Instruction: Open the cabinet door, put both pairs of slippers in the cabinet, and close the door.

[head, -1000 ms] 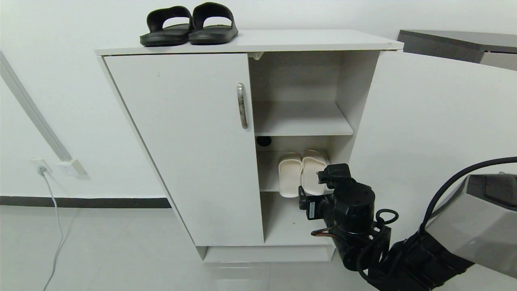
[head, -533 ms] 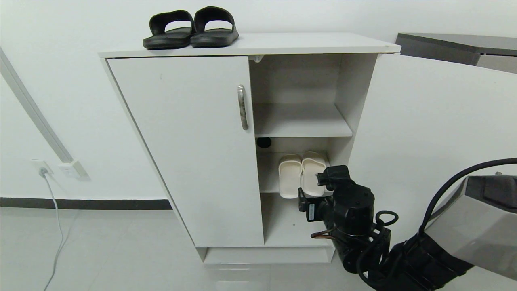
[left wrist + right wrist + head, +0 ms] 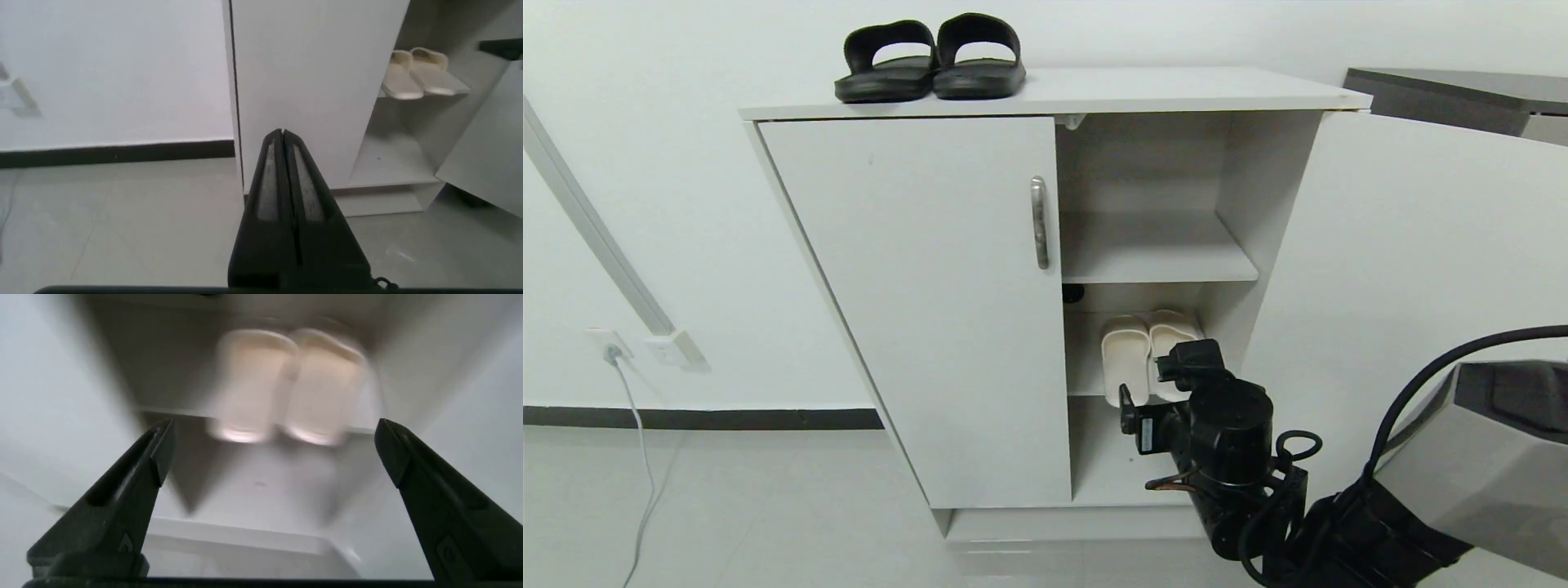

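On cabinet top [image 3: 1176, 86], left end: black slippers [image 3: 929, 59], pair side by side and touching, heels toward the robot, not yet stowed.
Middle shelf [image 3: 1086, 371]: white slippers [image 3: 1147, 355], pair side by side, already inside, next to the open right door [image 3: 1405, 269].
Handling (judgement): black pair looks like moulded foam or rubber. Likely light, a bit squashy, matte so not slippery, nothing fragile. Straps arch up and look stiff enough to pinch.
Grip point (judgement): pinch the two touching inner sidewalls to lift both at once, or take one strap at its crown. Soles may swing if held off-centre.
Right gripper [image 3: 278, 498]: jaws spread wide, nothing between them, low in front of the open side, near the white pair.
Left gripper [image 3: 282, 143]: fingers pressed together, nothing held, low over the floor [image 3: 122, 220], facing the closed left door [image 3: 923, 302].
Candidate spots (judgement): upper shelf [image 3: 1156, 257] or bottom compartment [image 3: 1103, 465].
Hidden: part of one white slipper is covered by the right gripper in the head view. Open door is cut off at the frame edge, so its handle can't be judged. Dark round spot [image 3: 1072, 292] on the back panel, cannot tell what it is. Black pair's toes sit behind the straps.
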You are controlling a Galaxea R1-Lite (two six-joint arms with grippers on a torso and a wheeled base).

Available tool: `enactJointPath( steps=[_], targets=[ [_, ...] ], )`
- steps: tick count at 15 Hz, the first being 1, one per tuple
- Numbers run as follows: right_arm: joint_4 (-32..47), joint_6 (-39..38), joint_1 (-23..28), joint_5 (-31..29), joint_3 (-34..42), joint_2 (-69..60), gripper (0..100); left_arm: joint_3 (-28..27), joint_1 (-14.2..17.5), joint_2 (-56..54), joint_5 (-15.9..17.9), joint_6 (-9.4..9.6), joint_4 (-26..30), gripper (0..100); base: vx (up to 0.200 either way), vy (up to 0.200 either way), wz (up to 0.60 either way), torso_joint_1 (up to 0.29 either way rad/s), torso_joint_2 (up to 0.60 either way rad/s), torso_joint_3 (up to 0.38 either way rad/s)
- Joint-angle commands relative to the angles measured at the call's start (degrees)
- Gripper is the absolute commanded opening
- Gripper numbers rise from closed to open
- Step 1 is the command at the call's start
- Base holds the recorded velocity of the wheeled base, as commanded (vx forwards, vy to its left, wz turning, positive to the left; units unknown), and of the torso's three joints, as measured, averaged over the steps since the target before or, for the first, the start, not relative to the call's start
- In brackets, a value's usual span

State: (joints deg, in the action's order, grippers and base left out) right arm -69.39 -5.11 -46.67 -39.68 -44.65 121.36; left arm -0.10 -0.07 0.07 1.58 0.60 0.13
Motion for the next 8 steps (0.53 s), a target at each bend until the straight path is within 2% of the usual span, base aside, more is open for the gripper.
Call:
enactJointPath(
  steps=[1,8],
  targets=[
    [0.13,0.01,0.17,-0.05,0.01,0.46,100,0.01,-0.01,0.01,0.00,0.02,0.04,0,0.000,0.200,0.00,-0.002,0.00,0.007],
    [0.04,0.27,0.08,0.13,0.01,0.37,100,0.01,-0.01,0.01,0.00,0.02,0.04,0,0.000,0.200,0.00,0.003,0.00,0.002]
  ],
)
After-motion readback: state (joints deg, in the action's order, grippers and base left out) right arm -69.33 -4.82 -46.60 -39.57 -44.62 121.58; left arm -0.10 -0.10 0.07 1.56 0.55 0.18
